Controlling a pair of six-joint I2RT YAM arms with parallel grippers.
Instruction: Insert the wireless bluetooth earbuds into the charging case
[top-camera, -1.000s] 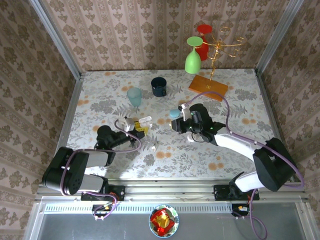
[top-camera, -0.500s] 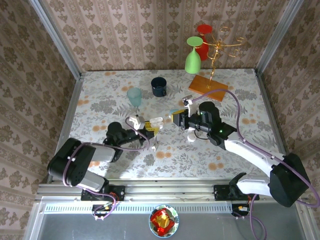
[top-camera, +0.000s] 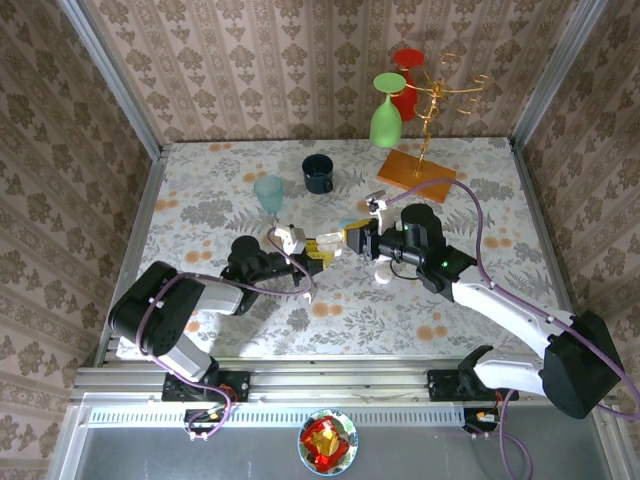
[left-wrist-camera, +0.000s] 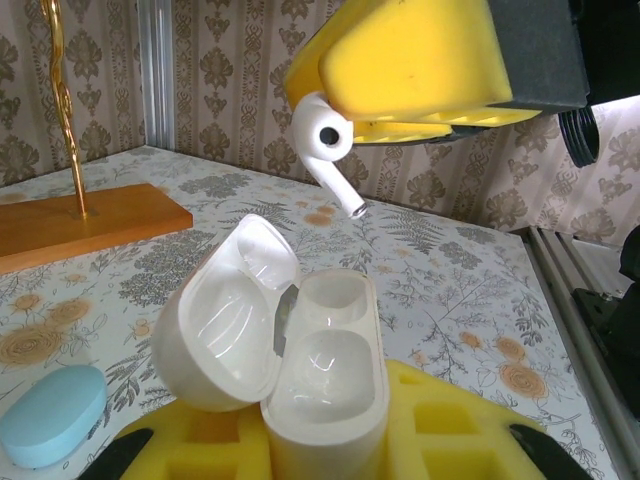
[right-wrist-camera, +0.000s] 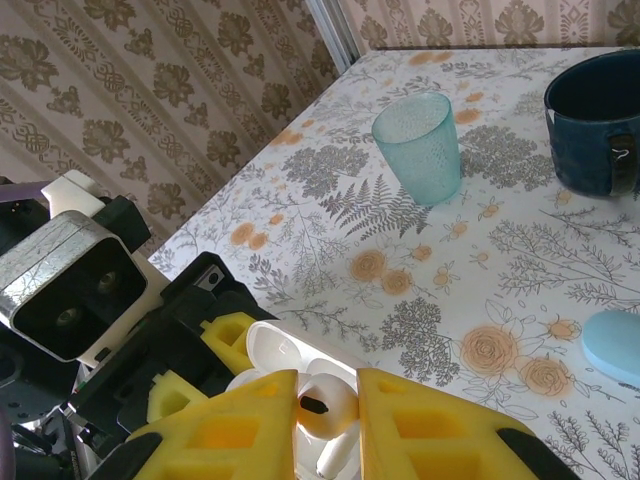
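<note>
The right fingers (top-camera: 352, 238), padded in yellow foam, are pinched closed on one white earbud (left-wrist-camera: 325, 135). They grip its rounded head, so the stem slants down free. The earbud hangs just above the open charging case (left-wrist-camera: 320, 370), its stem tip aimed at the far well and not touching the rim. The left fingers (top-camera: 312, 255), also yellow foam, are clamped tight on the lower body of that case, wells facing up. The raised lid (left-wrist-camera: 225, 325) stands to the left of the wells, near the stem.

In the left wrist view the frame edge cuts off the bottom of the case. Both wells are glossy white — I cannot tell whether either holds a second earbud. From the right wrist, the foam pads cover most of the earbud. Just a slice of the head with a dark opening and part of the stem show between them, with the case beneath. From above, the earbud is too small to make out.

A pale blue oval piece (left-wrist-camera: 50, 415) lies on the surface (top-camera: 200, 190) just beside the right fingers. Farther back stand a teal cup (top-camera: 268, 192) and a dark blue mug (top-camera: 318, 173), apart from each other. At the back right an orange base (top-camera: 415, 175) carries a gold stand (top-camera: 432, 100), with a green glass (top-camera: 386, 118) and a red glass (top-camera: 405, 70) hanging upside down.
</note>
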